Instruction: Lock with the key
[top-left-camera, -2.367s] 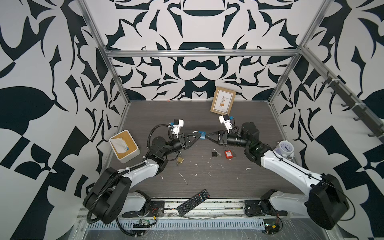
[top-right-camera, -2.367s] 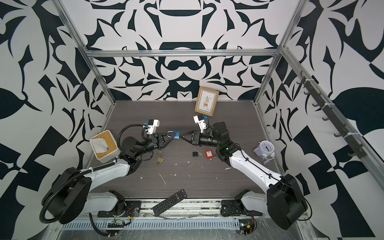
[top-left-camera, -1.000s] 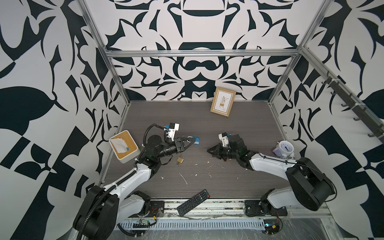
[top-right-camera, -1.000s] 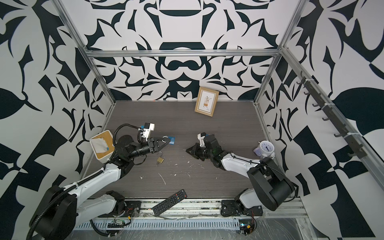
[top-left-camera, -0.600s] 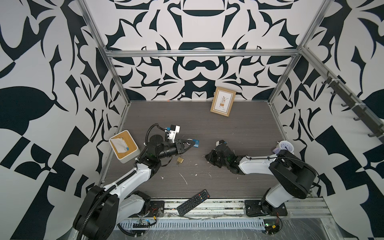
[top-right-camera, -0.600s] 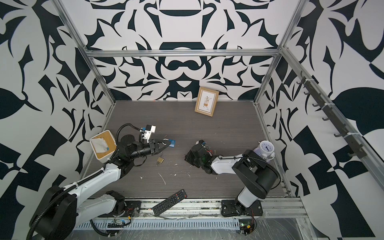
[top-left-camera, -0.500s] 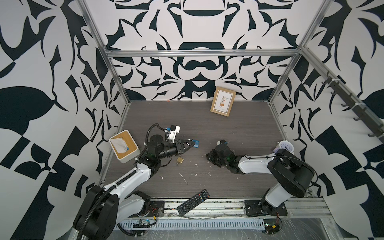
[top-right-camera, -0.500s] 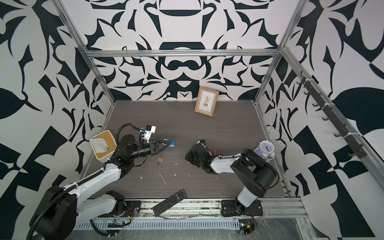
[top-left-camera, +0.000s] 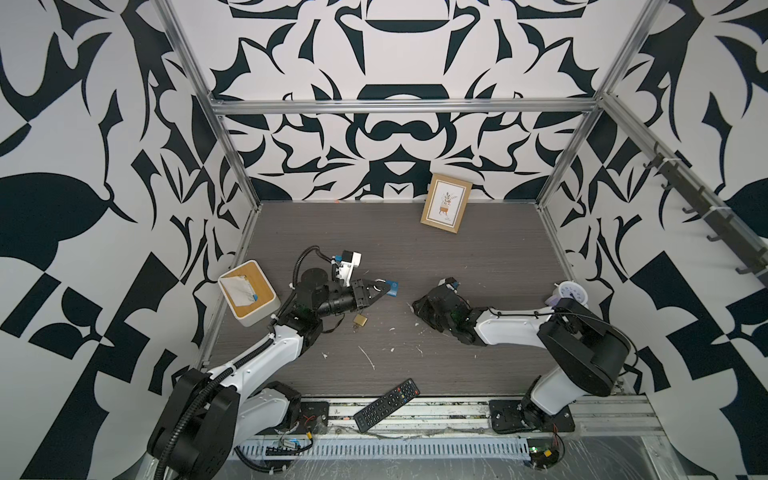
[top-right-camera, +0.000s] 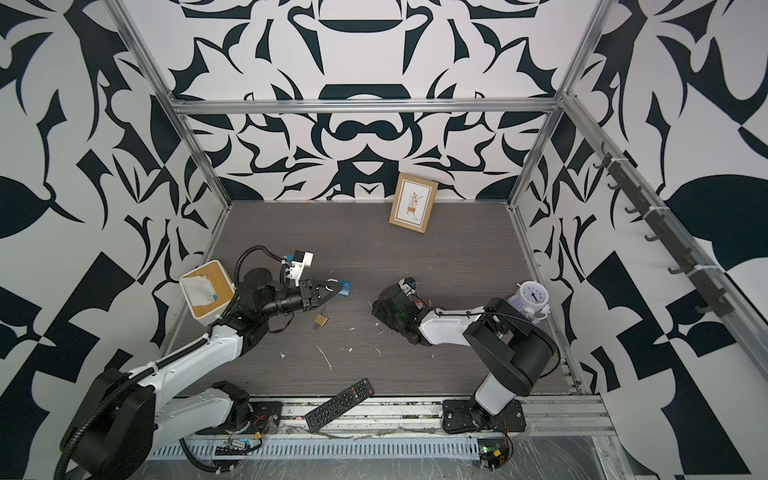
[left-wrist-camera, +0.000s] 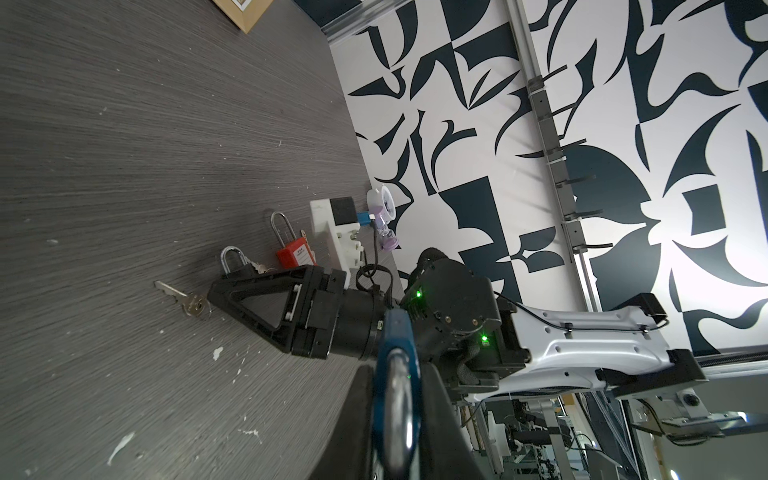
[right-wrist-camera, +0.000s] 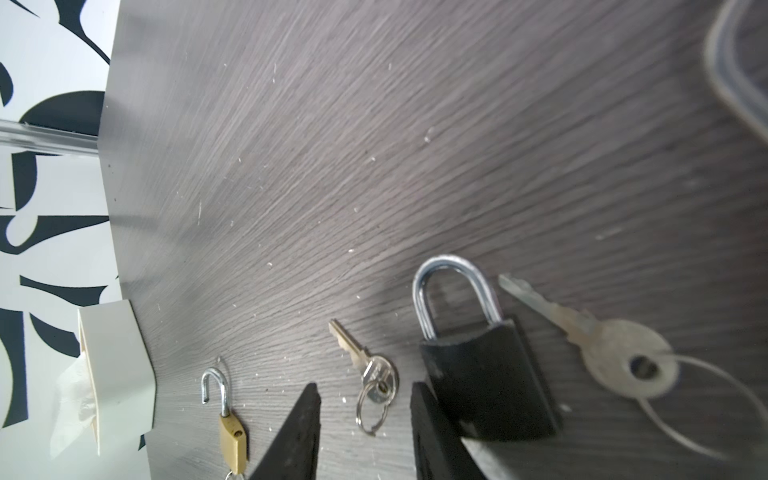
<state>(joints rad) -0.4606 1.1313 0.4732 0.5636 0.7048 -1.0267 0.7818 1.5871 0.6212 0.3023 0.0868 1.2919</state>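
We find no wording that we can actually read anywhere here. The white label on the red padlock (left-wrist-camera: 296, 257) carries dark print, and the clock (top-right-camera: 533, 296) has dark marks round its dial, but both are too small for us to make out. The button markings on the remote (top-left-camera: 386, 404) are just as illegible to us.

The table (right-wrist-camera: 374, 124) is matt wood-grain, the small key (right-wrist-camera: 365, 358) bare metal, the black padlock (right-wrist-camera: 486, 382) matt with glossy steel shackle (right-wrist-camera: 453, 266).
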